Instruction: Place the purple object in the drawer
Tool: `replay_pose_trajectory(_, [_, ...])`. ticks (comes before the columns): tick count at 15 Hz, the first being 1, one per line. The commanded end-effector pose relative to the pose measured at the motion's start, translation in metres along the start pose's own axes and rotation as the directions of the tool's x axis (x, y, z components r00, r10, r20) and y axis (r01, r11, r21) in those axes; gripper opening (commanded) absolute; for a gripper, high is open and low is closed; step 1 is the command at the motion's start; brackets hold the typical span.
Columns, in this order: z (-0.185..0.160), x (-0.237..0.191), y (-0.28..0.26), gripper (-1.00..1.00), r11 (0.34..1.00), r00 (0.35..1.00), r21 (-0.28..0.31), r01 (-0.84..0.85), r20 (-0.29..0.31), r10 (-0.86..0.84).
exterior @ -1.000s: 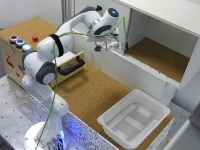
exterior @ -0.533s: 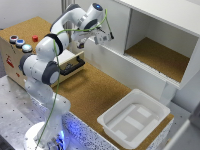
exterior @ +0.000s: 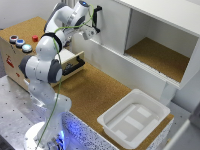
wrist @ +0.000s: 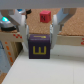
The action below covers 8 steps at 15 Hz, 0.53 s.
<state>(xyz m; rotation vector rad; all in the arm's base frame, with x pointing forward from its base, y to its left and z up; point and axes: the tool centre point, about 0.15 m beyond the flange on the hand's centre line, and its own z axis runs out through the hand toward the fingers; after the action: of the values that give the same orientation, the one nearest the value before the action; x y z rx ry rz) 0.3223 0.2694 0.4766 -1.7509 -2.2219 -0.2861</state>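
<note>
My gripper (wrist: pixel 39 37) is shut on a purple cube (wrist: pixel 39 46) with a yellow letter on its face, one finger (wrist: pixel 23 31) on each side. In the exterior view the gripper (exterior: pixel 89 31) hangs high in front of the white cabinet, to the exterior view's right of the wooden box (exterior: pixel 15 57). The cube is hard to make out there. The light plywood drawer (exterior: pixel 71 67) with a black bar handle (exterior: pixel 79 63) stands pulled open, partly hidden behind my arm. The wrist view shows the box's top with a red cube (wrist: pixel 45 16) beyond the purple one.
Coloured round buttons (exterior: pixel 22 43) sit on the wooden box. A white cabinet (exterior: pixel 165 30) with an open cork-floored compartment fills the exterior view's right. A white plastic tub (exterior: pixel 134 118) stands on the cork table near the front right. My arm's base (exterior: pixel 47 130) stands at the front left.
My gripper has moved with the purple cube toward the exterior view's left and slightly down, from the cabinet's ledge toward the wooden box.
</note>
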Motion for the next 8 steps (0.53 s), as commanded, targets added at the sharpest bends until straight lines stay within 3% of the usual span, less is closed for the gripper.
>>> replay_pose_trajectory(1, [0.069, 0.017, -0.028, -1.0, 0.977, 0.998, -0.206, 0.059, -0.006, -0.061])
replay_pose_trajectory(3, [0.089, 0.016, -0.023, -1.0, 0.967, 0.999, -0.25, -0.038, 0.009, 0.042])
replay_pose_trajectory(8, [0.132, -0.003, -0.013, -1.0, 0.945, 0.977, -0.258, -0.198, 0.021, 0.211])
